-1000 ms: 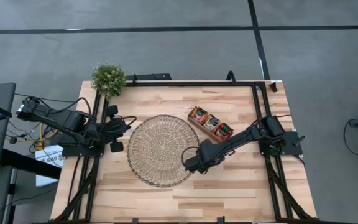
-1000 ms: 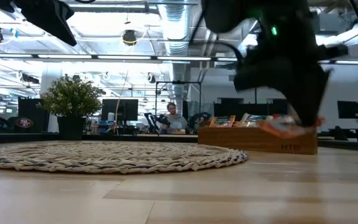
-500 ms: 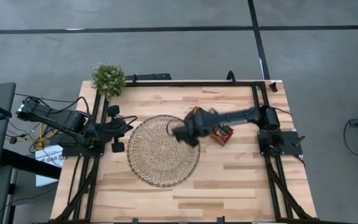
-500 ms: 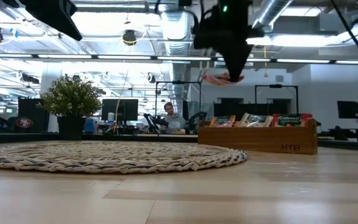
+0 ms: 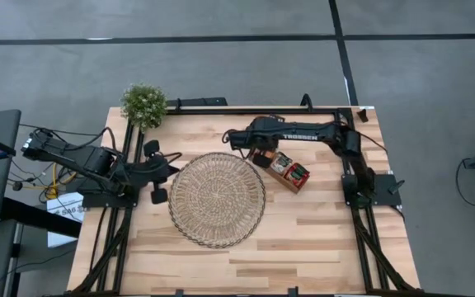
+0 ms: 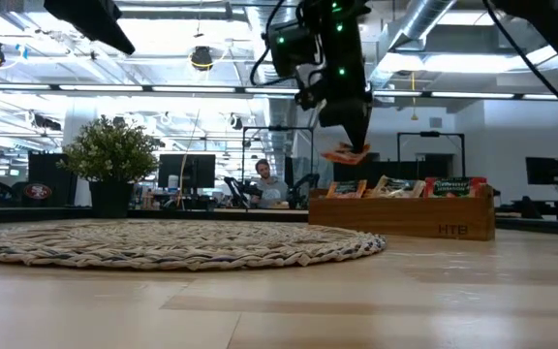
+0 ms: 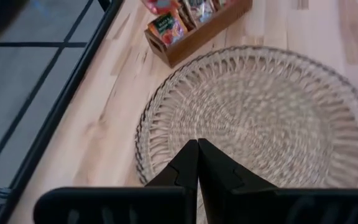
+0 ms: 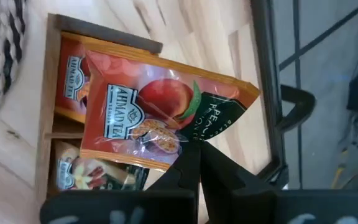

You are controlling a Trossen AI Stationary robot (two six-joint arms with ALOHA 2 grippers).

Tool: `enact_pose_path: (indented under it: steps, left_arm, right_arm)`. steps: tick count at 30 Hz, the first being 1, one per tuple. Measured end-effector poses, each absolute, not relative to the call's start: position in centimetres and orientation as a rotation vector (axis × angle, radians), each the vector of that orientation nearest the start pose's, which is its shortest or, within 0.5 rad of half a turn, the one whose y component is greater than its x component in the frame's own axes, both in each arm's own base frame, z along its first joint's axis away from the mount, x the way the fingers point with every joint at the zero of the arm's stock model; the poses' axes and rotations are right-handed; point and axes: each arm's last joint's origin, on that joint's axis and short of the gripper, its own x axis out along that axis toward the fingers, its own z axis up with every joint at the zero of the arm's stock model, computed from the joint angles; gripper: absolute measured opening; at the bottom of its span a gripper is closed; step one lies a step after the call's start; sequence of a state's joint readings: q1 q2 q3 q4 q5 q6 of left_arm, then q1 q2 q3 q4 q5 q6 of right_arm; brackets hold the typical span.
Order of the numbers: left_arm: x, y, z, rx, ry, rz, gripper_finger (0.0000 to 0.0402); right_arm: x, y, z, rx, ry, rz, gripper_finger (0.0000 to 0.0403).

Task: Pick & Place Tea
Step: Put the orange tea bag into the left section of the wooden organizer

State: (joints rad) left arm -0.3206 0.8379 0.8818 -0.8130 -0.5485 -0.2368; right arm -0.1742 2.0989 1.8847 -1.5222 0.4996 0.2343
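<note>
My right gripper [image 5: 252,147] hangs over the far-left end of the brown wooden tray [image 5: 298,183], shut on a red-orange tea sachet [image 8: 154,115] that also shows in the low view [image 6: 345,152]. More sachets [image 5: 282,163] stand upright in the tray's compartments. The round wicker mat [image 5: 217,199] lies flat mid-table. My left gripper [image 7: 197,147] waits shut above the mat's left rim. My right gripper pinches the sachet's edge [image 8: 190,140] between its two fingers, beside the dark green part of the print. The fingers slant steeply down from above. The sachet is lifted clear above the tray's end compartment and sticks out past the fingertips, tilted.
A small potted plant [image 5: 144,105] stands at the far left corner. Black frame rails [image 5: 254,110] run along the far and side edges. Bare wood [image 5: 303,239] lies near and right of the mat. Beyond the table, a person sits at a desk [image 6: 271,186].
My right gripper has swung from the mat's near-right rim toward the table's far edge and upward, rolling its wrist, and now hangs over the tray's far-left end. The sachet travelled with it, from low over the table to well above the tray.
</note>
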Motion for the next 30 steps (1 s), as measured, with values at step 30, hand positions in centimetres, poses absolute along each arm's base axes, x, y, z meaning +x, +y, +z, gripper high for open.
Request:
enact_pose_path:
  steps: [30]
  left_arm:
    - [15.4,-3.5,31.2,-0.006,0.58,0.311,0.0]
  right_arm:
    - [38.0,-7.5,20.8,-0.188,1.674,-0.676,0.0]
